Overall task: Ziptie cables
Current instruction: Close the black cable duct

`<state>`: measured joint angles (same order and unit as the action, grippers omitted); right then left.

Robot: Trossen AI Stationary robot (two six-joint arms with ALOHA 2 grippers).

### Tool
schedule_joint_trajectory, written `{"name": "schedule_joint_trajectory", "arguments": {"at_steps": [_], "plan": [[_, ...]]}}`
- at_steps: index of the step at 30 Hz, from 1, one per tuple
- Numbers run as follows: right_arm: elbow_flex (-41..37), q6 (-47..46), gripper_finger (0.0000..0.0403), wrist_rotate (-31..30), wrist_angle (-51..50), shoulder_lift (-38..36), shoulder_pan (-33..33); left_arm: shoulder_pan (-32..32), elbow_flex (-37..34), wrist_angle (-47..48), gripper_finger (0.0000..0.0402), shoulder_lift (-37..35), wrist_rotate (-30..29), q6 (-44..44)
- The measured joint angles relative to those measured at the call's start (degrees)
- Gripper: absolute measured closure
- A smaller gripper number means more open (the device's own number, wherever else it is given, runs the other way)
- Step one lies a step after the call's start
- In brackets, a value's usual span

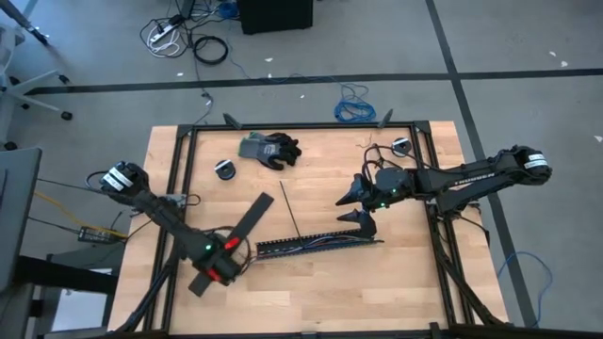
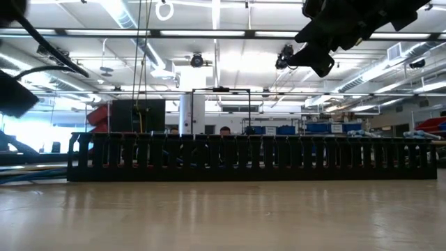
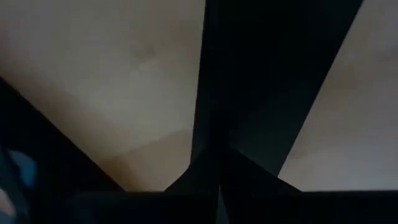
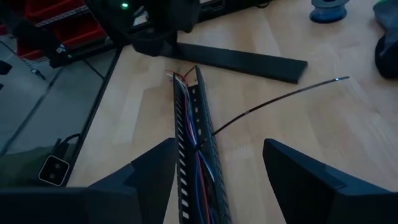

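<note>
The cables (image 4: 200, 169) are thin blue, red and white wires lying along the inside of the black slotted channel (image 1: 320, 243), which rests flat on the table. Their splayed end (image 4: 177, 77) pokes out of the channel end nearest my left arm. A thin black zip tie (image 4: 273, 102) sticks out sideways from the channel's middle. My right gripper (image 1: 360, 209) hovers open over the channel's right end, a finger on either side and touching nothing. My left gripper (image 1: 222, 264) is shut on a flat black cover strip (image 1: 247, 226) left of the channel. My left gripper holds the black cover strip near its near-left end (image 1: 212, 273), coming down from above with its fingers across the strip. The strip runs slanting away from the gripper, toward the table's far right (image 4: 292, 70). The gripper's body hides the pinch itself.
A dark pair of gloves (image 1: 271, 149) and two small rolls (image 1: 226, 169) (image 1: 403, 146) lie toward the far edge. Black frame rails (image 1: 179, 179) run along the table's sides. A coiled blue cable (image 1: 356, 108) lies on the floor beyond. Bare wood shows near the front edge.
</note>
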<state>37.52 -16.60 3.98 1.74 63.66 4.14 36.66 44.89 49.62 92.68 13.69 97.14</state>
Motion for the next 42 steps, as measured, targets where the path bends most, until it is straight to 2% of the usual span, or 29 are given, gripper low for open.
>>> {"name": "schedule_joint_trajectory", "arguments": {"at_steps": [9,19,26,31,36,42], "plan": [[0.0,0.3,0.0166,0.2,0.0,0.0,0.0,-10.5,-0.4,5.5,0.0401,0.3,-1.4,-17.0],[0.0,2.4,0.0166,0.2,-0.1,0.0,0.0,-22.8,-0.3,6.0,0.0401,0.3,-4.3,-34.5],[0.0,6.4,0.0166,0.3,-0.5,0.0,-0.8,-29.2,4.9,7.1,0.0401,0.8,-17.6,-48.2],[0.0,8.3,0.0166,0.2,-0.8,0.0,-2.9,-35.4,7.6,5.2,0.0401,1.2,-19.4,-57.9],[0.0,10.5,0.0166,-2.4,-1.3,0.0,-5.2,-40.3,9.9,4.8,0.0401,6.5,-18.6,-67.5],[0.0,11.3,0.0167,-4.4,-1.8,0.0,-7.7,-41.8,17.8,11.4,0.0401,15.7,-20.1,-77.8]]}}
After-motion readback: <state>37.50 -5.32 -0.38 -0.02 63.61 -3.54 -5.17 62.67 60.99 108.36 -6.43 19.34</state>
